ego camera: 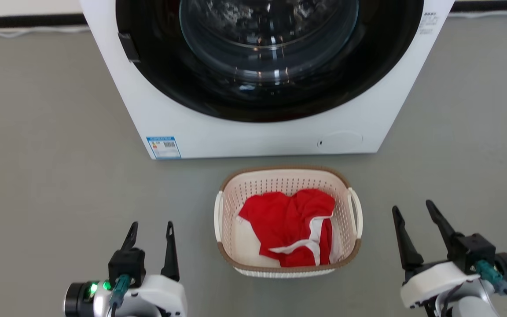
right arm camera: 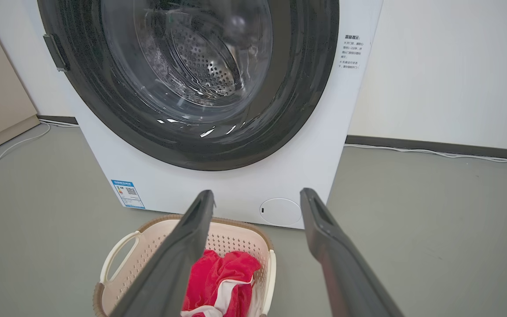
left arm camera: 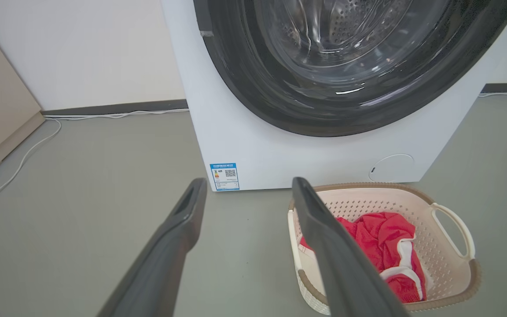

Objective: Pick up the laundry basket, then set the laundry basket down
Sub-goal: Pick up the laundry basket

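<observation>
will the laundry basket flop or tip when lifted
The laundry basket is probably light: perforated plastic walls, holding a red-and-white garment. It likely keeps its shape, perhaps flexing slightly at the white side handles. Lifted by one handle alone it would probably tilt.

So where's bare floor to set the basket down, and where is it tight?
Wide bare floor lies left of the washing machine and basket, beyond the left hand; the same on the right, past the right hand. Tight: the narrow strip between basket and machine front.
</observation>
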`<state>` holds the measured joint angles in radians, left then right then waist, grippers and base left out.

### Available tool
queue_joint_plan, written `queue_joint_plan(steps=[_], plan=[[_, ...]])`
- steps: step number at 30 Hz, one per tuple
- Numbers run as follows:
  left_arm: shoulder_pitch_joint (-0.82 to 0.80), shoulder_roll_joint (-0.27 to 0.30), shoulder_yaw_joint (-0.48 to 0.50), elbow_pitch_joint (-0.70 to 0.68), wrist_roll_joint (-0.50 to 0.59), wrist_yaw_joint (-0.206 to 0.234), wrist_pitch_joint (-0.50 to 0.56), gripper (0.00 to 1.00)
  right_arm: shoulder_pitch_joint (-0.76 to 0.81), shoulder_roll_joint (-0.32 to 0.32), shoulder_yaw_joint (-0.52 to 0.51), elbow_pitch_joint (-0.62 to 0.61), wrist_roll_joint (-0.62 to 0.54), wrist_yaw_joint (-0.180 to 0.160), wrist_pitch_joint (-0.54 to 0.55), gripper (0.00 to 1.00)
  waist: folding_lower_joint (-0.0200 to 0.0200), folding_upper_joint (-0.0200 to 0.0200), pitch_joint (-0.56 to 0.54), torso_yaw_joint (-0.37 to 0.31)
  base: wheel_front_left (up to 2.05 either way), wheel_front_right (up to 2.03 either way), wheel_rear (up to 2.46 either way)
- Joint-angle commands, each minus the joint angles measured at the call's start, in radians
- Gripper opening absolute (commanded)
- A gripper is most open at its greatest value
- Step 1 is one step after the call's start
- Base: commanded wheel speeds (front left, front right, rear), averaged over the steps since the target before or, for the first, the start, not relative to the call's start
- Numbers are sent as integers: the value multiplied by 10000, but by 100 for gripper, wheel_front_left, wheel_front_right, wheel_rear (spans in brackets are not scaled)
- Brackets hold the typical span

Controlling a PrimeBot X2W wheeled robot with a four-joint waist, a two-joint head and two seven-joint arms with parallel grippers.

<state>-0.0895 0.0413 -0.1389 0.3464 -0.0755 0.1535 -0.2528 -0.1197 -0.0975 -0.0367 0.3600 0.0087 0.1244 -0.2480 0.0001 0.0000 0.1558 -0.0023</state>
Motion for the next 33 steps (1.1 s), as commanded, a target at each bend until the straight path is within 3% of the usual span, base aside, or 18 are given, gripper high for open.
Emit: queue_joint_plan(steps=[1, 26, 33], plan=[[-538, 89, 208, -116, -113, -53, -90, 100, -406, -43, 143, -128, -90, 63, -137, 100, 0, 0, 319, -12, 0, 0, 0], [-4894, 89, -1775, 4343, -2115, -374, -90, 100, -3992, -67, -635, 2791, -396, 63, -138, 100, 0, 0, 4383, -189, 0, 0, 0], [-6021, 89, -2286, 4959, -2578, -278, -90, 100, -4849, -237, -591, 3262, -566, 63, -138, 100, 0, 0, 5341, -189, 0, 0, 0]])
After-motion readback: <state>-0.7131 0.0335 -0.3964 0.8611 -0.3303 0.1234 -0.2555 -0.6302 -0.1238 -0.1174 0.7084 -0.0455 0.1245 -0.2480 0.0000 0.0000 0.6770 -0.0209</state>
